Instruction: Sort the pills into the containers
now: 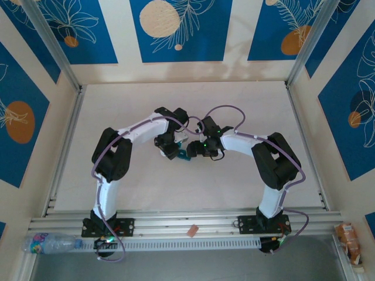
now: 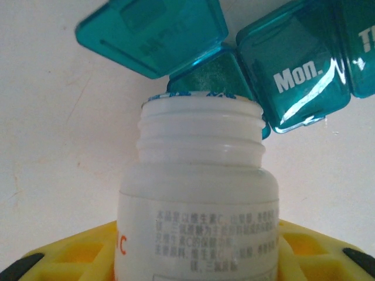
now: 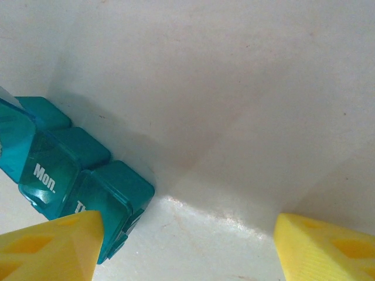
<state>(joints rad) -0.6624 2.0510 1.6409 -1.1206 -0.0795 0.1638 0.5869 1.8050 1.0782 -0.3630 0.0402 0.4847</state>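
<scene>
Worktop [image 3: 246, 88]: white.
Left fingers [image 2: 64, 254]: clamped on bottle [image 2: 199, 199], mouth aimed ahead at open end cell of pill box [image 2: 293, 64].
Right fingers [image 3: 53, 246]: spread, empty; box strip beside one tip.

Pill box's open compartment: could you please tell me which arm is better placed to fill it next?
Left. The left gripper holds the uncapped bottle, its mouth right at the open compartment. The right gripper stands open and empty beside the pill box.
</scene>
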